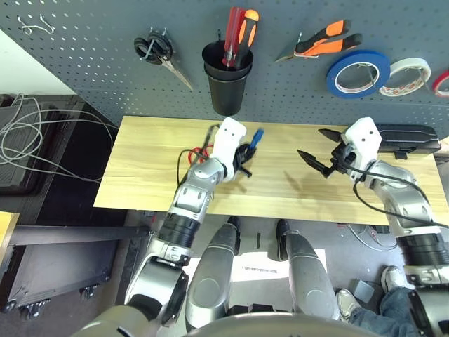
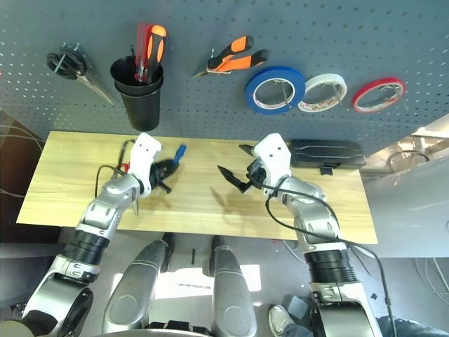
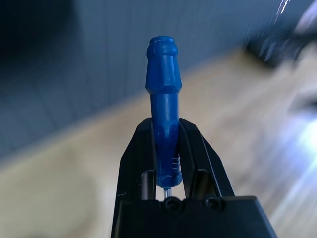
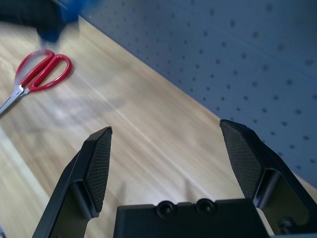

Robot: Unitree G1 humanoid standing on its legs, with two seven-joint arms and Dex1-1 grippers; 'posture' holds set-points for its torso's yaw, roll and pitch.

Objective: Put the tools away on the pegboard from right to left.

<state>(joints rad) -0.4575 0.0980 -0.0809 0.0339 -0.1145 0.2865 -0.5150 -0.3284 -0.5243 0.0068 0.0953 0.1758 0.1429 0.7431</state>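
Scissors: we see the red-handled scissors (image 4: 38,74) lying flat on the wooden table (image 1: 147,175), just behind our left arm, not yet hung.
Left gripper: our left gripper (image 3: 166,148) is clamped on the small blue-handled screwdriver (image 3: 163,99), holding it by the lower part of the handle with the handle's butt end sticking out beyond the fingertips.
Screwdriver axis: we judge its long axis runs along our fingers, pointing up and away toward the pegboard (image 1: 84,63).
Black cup: the black cup (image 1: 226,88) hangs on the board above and slightly left of the held screwdriver, well apart, with a red and an orange-and-black handle already standing in it.
Key relation: we judge the coming move turns on lifting the screwdriver up and over the cup's rim; our left arm is plainly the nearer one.
Room: the table between the two grippers is bare, and the air between the left gripper and cup looks open.
Right gripper: our right gripper (image 4: 171,158) hovers over the table with its fingers spread wide and nothing between them.
Already hung: the orange-and-black-handled pliers (image 1: 323,41) and the blue tape roll (image 1: 358,72) are on the board to the right of the cup.
Edge: a black case (image 1: 407,137) lies at the table's far right, behind the right gripper.
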